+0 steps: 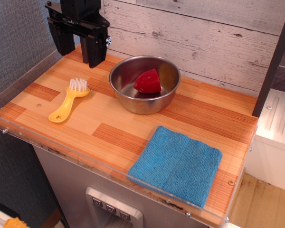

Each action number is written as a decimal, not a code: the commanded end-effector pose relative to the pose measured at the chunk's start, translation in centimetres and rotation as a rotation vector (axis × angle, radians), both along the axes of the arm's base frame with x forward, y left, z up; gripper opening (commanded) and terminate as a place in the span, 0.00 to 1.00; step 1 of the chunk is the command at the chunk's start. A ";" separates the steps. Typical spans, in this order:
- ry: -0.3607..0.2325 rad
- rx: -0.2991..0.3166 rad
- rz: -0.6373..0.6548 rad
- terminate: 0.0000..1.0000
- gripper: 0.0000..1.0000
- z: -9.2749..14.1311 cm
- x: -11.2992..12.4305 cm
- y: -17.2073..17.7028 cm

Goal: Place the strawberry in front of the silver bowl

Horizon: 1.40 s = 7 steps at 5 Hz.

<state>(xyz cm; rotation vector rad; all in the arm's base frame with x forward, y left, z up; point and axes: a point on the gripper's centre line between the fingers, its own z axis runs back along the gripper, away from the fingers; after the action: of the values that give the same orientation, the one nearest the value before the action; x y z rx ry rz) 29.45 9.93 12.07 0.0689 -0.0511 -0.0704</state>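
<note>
Strawberry point(147, 81) lying inside the silver bowl point(125, 71), on its reflective bottom, blunt tip toward the front left corner. Bowl standing on the wooden surface point(99, 128), near the middle of the back edge. Gripper point(77, 51) hanging over the back left corner, jaws apart and empty, a clear gap between them, well apart from the bowl. Yellow brush point(68, 102) with white bristles lying flat near the left edge, just left of the bowl, handle toward the front left corner. Blue cloth point(176, 164) folded flat by the front edge, toward the front right corner, apart from the bowl.
</note>
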 end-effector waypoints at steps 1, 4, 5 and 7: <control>0.000 0.000 0.000 0.00 1.00 0.0 0.0 0.0; -0.094 -0.049 -0.055 0.00 1.00 -2.5 5.6 -3.4; -0.103 -0.052 -0.091 0.00 1.00 -3.8 7.2 -3.8; -0.111 -0.054 -0.173 0.00 1.00 -5.8 9.2 -4.9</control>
<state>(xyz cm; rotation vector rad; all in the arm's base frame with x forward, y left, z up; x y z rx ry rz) 37.97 5.17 4.27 -0.0030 -0.1143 -0.2335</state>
